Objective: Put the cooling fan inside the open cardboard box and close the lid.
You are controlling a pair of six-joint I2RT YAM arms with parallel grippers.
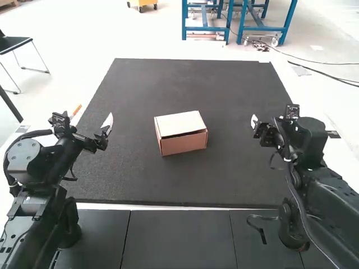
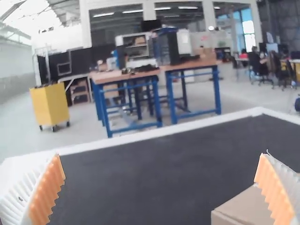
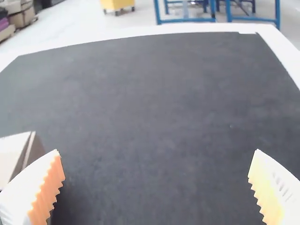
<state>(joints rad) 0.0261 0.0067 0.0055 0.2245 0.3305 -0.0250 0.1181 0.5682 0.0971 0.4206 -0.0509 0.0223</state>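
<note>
High view, near to far: your left gripper [image 1: 92, 117] hangs above the flat black mat's [image 1: 224, 89] left edge, ribbed fingers spread, holding nothing. Your right gripper [image 3: 154, 199], above the right edge, is likewise spread and empty. Farther in, the small brown cardboard box [image 1: 180, 133] sits mid-mat, lid down.

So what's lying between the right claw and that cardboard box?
Nothing: in the high view, just bare black mat lies between the right gripper and the closed cardboard box.
</note>
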